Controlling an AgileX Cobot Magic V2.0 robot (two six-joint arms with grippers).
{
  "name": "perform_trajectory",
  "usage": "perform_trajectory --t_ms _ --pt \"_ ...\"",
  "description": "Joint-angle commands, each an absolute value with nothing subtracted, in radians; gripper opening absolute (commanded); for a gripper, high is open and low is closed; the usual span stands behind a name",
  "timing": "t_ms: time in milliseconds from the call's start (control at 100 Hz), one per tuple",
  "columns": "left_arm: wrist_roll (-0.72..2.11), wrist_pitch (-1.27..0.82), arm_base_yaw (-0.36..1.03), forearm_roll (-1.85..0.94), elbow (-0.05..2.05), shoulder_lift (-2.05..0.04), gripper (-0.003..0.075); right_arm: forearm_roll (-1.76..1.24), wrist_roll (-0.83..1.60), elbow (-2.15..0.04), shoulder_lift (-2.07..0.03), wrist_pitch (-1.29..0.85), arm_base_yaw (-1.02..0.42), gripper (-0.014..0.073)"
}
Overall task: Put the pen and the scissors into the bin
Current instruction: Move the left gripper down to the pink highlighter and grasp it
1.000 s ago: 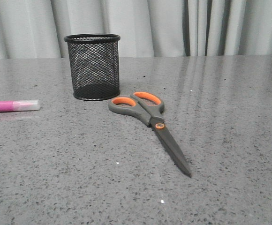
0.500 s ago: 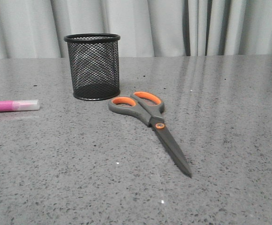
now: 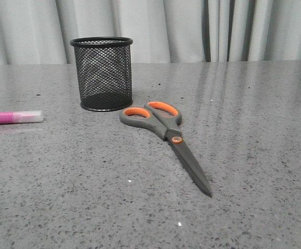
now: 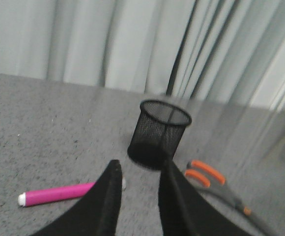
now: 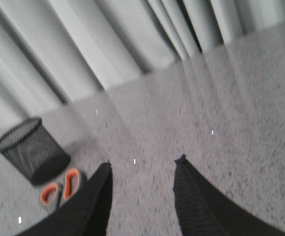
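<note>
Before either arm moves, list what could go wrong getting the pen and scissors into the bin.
1. The scissors look longer than the bin is tall, and the bin looks light; dropped in off-centre, they might tip it.
2. The scissors lie flat on the table with handles close to the bin's base, so a grasp there might nudge the bin.
3. The pen is round and lies flat; closing fingers may roll it away.

Slim pink pen with whitish cap (image 3: 10, 117): cut off by the front view's left edge.
Grey-and-orange-handled scissors (image 5: 64, 187): sharp, blades fully visible in the front view.
</note>
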State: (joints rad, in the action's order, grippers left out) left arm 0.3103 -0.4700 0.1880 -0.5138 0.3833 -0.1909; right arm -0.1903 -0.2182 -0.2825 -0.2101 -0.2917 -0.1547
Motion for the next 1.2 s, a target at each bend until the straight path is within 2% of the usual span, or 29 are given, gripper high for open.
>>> perform_trajectory --t_ms 0,100,250,320,580,760,890,1060,1190 --pt "0.317 -0.579 0.196 -0.373 0.537 -0.341 0.0069 -0.190 -0.157 -0.375 -0.302 -0.307 -0.172 0.0293" --pt "0.411 -0.711 0.196 -0.303 0.661 -0.498 0.0104 -0.190 -0.132 -0.409 -0.360 -0.314 -0.191 0.0293" --pt "0.530 -0.891 0.196 -0.271 0.820 -0.711 0.0312 -0.220 -0.132 -0.418 -0.380 -0.311 -0.207 0.0293" --pt "0.546 -0.927 0.196 -0.232 0.872 -0.801 0.0360 -0.226 -0.132 -0.418 -0.378 -0.314 -0.211 0.0293" --pt "0.788 -0.905 0.321 -0.056 0.983 -1.073 0.0356 -0.226 -0.132 -0.418 -0.378 -0.316 -0.211 0.0293" --pt "1.074 -0.943 0.343 -0.094 1.066 -1.230 0.0356 -0.226 -0.132 -0.418 -0.378 -0.316 -0.211 0.0289" --pt "1.100 -0.955 0.343 -0.091 1.120 -1.325 0.0355 -0.226 -0.132 -0.418 -0.378 -0.316 -0.211 0.0288" --pt "1.205 -0.992 0.343 -0.075 1.176 -1.418 0.0286 -0.227 -0.132 -0.418 -0.378 -0.316 -0.211 0.0288" --pt "1.230 -1.009 0.343 -0.075 1.196 -1.470 0.0282 -0.227 -0.132 -0.418 -0.378 -0.325 -0.211 0.0288"
